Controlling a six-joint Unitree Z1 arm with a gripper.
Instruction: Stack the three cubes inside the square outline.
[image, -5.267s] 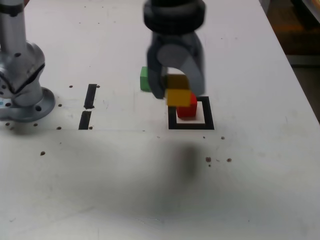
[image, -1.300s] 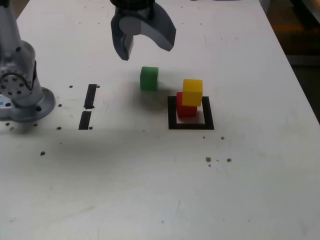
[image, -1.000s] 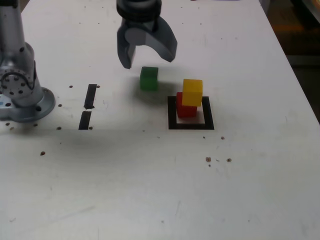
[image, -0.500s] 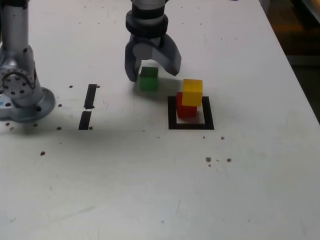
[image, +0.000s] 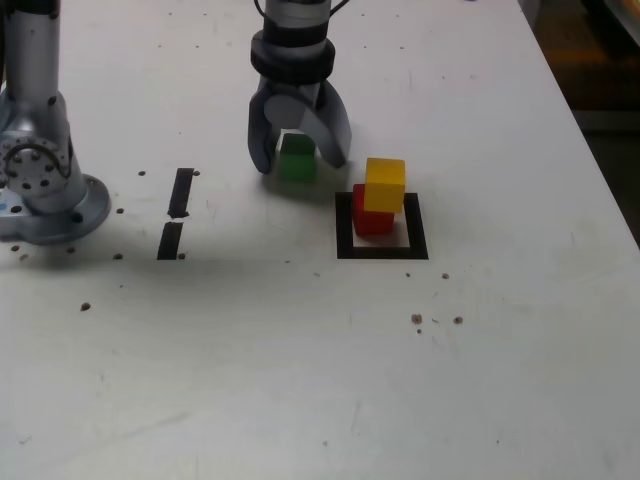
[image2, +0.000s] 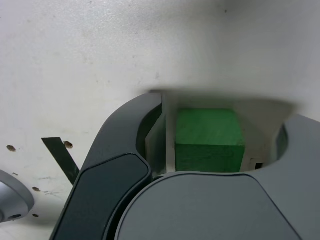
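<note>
Wrist view: gripper (image2: 212, 107) jaws straddle the green cube (image2: 209, 140), gaps visible both sides, so not clamped. Yellow cube (image: 385, 185) sits on red cube (image: 370, 216) in the square outline (image: 381, 250).

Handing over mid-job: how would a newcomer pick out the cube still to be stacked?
On the white table, find the black square outline holding a yellow cube on a red cube. Toward the exterior view's left, outside it, sits the green cube, the only one between the gripper jaws.

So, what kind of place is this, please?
Probably a robot test bench: a white table with a taped square outline, coloured cubes such as the green cube, and a bolted arm base.
</note>
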